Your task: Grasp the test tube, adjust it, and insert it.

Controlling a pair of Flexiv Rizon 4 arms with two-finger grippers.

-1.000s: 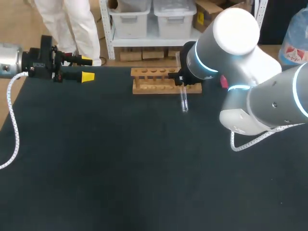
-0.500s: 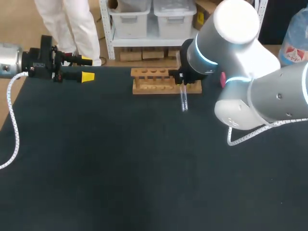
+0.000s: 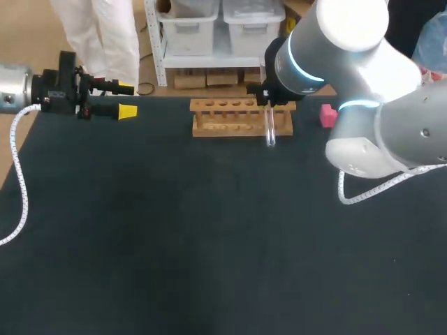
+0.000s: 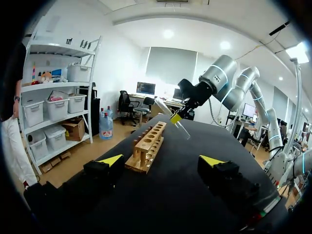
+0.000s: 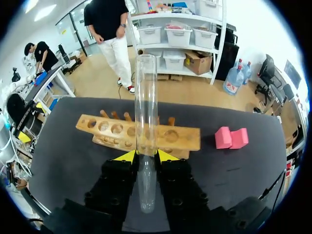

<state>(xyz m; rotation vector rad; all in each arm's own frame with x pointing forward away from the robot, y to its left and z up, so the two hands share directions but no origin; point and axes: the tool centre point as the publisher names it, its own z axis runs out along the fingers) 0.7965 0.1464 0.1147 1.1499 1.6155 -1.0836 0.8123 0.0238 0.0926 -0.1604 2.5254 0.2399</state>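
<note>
2 right fingers (image 5: 168,156) pinch the test tube (image 5: 146,112) (tips hidden overhead).

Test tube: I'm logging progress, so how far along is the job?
Grasping looks done: the right gripper is shut on the test tube. Adjusting is in hand: the tube is held in the air near the wooden rack, in none of its holes. Insertion is left. The left gripper is open, away from the rack.
</note>
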